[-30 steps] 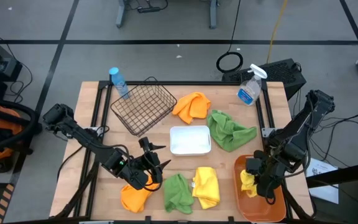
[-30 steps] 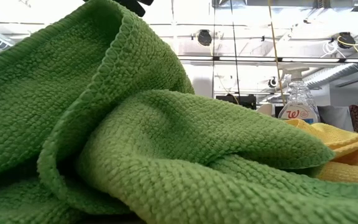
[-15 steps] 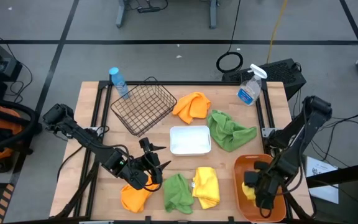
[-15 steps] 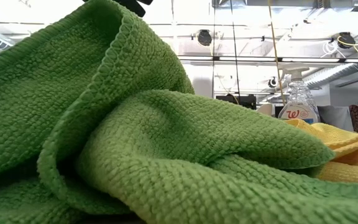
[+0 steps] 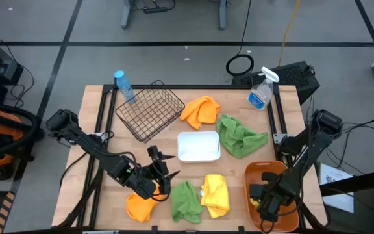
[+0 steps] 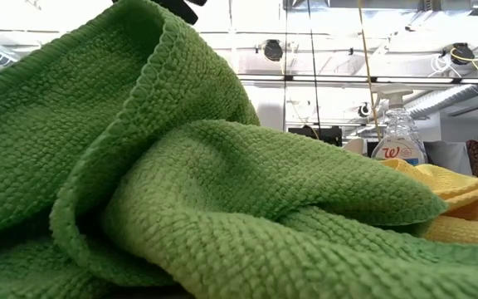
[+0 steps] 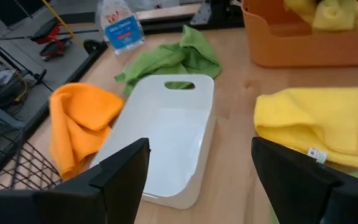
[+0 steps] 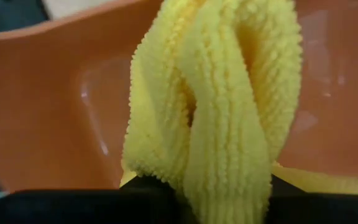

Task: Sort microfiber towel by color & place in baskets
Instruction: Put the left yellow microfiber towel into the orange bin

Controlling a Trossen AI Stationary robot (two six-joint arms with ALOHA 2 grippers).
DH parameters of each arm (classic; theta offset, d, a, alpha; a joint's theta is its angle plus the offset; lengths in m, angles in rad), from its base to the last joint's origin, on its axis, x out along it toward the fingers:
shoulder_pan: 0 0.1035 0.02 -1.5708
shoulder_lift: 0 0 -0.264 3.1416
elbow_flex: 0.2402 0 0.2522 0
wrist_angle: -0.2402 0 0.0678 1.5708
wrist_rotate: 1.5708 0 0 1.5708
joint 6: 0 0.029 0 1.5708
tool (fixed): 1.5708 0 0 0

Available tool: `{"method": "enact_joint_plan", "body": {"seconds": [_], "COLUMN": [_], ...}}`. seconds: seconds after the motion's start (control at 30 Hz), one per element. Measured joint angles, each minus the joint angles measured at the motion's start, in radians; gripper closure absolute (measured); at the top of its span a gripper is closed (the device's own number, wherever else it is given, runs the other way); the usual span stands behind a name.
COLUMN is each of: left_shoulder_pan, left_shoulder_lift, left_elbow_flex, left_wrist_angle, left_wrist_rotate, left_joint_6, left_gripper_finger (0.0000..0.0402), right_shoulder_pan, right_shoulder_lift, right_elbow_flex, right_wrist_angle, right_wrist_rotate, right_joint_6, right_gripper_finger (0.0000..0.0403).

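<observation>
My right gripper (image 5: 260, 199) is low inside the orange tub (image 5: 284, 170) at the table's near right, shut on a yellow towel (image 8: 216, 106). My left gripper (image 5: 159, 173) is open near the table's near middle, touching nothing, between an orange towel (image 5: 139, 206) and a green towel (image 5: 185, 200). A second yellow towel (image 5: 215, 194) lies flat beside that green one. Another orange towel (image 5: 200, 110) and green towel (image 5: 239, 136) lie farther back. The white tray (image 5: 199, 145) and the black wire basket (image 5: 149, 112) hold nothing. The near green towel (image 6: 181, 183) fills the low view. My right gripper holds the yellow towel by a bunched, twisted fold (image 8: 224, 171), several layers pinched between the two fingers. The towel stands out ahead of the fingers inside the tub, against its orange wall (image 8: 55, 124). Whether its end rests on the tub floor, I cannot tell.
A clear spray bottle (image 5: 260, 92) stands at the far right corner and a blue-capped water bottle (image 5: 123, 84) beside the wire basket's far left. In the left wrist view the white tray (image 7: 166, 143) lies straight ahead of the open fingers.
My right gripper has moved toward the table's near edge and down, deeper into the orange tub, carrying the yellow towel with it. The left arm and the other towels have kept still.
</observation>
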Motion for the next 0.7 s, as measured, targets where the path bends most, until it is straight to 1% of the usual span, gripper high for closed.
{"method": "enact_joint_plan", "body": {"seconds": [0.27,0.6,0.7], "left_shoulder_pan": [0.002,0.002,0.002], "left_shoulder_lift": [0.031,0.031,0.031], "left_elbow_flex": [0.0,0.0,0.0], "left_wrist_angle": [0.004,0.018,0.018], "left_wrist_rotate": [0.03,0.03,0.03], "left_joint_6": [0.005,0.008,0.008], "left_gripper_finger": [0.0112,0.0112,0.0112], "right_shoulder_pan": [-0.002,-0.002,-0.001], "right_shoulder_lift": [0.059,0.031,0.017], "right_elbow_flex": [0.0,0.0,0.009], "right_wrist_angle": [-0.002,-0.05,-0.052], "right_wrist_rotate": [0.003,-0.004,-0.005], "right_joint_6": [0.007,0.056,0.052], "right_gripper_finger": [0.0285,0.0221,0.0209]}}
